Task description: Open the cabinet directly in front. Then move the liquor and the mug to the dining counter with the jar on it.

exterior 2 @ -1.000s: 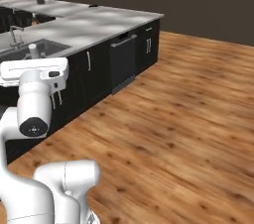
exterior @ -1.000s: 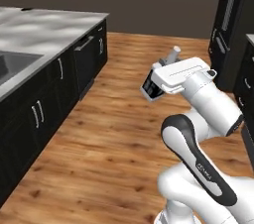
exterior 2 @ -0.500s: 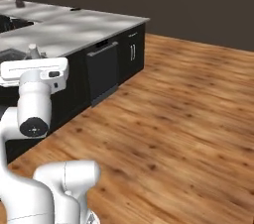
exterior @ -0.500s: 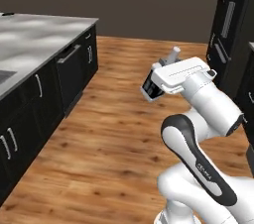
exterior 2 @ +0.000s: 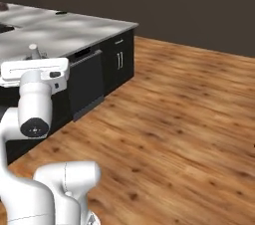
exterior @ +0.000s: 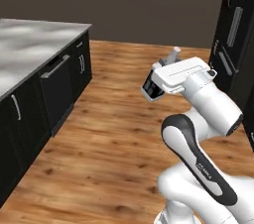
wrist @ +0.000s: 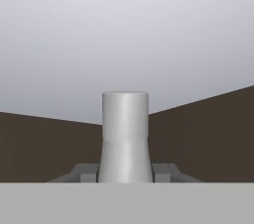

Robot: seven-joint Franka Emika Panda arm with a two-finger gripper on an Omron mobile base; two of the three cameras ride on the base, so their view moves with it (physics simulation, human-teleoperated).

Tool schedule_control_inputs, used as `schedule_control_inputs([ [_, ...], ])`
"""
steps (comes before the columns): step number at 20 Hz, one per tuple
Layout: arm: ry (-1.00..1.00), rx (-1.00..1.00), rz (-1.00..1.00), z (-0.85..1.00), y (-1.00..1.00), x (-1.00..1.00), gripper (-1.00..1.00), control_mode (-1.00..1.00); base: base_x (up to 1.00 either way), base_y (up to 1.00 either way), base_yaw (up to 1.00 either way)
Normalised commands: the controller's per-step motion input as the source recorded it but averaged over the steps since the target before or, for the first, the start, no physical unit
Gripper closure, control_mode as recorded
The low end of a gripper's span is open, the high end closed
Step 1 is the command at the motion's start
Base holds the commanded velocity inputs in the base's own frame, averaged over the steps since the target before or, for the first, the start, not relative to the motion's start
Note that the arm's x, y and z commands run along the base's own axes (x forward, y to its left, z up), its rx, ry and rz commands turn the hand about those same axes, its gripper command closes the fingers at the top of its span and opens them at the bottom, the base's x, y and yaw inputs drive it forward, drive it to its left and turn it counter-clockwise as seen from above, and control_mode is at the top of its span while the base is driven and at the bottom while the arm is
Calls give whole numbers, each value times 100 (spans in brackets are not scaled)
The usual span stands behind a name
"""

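Observation:
My gripper (wrist: 125,173) points upward and is shut on the liquor, a slim bottle whose pale grey neck and cap (wrist: 125,134) rise between the two dark fingertips (wrist: 84,172). In the left base view the same liquor neck (exterior: 174,54) sticks up above the white hand (exterior: 178,73), held high over the wooden floor. From the right base view the liquor cap (exterior 2: 33,51) shows just above the hand (exterior 2: 35,68). The bottle's body shows below the hand in the left base view.
A marble worktop (exterior: 30,44) (exterior 2: 64,30) on dark cabinet fronts with a dishwasher panel (exterior: 57,94) (exterior 2: 87,82) runs along the left. A tall black unit with long silver bar handles (exterior: 234,25) stands at the right. Open wooden floor (exterior 2: 179,109) lies ahead.
The whole picture has shifted: the base has moved, so the worktop slid left and nearer in both views. The arm holds the same pose with the liquor still gripped.

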Motion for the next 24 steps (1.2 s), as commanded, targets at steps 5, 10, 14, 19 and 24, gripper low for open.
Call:
schedule_control_inputs([
  [5,0,0,0,0,0,0,100,100,100,-1,0],
  [10,0,0,0,0,0,0,100,100,100,0,-1],
  [14,0,0,0,0,0,0,100,100,100,0,-1],
  [19,0,0,0,0,0,0,100,100,100,0,-4],
  [24,0,0,0,0,0,0,100,100,100,0,-8],
])
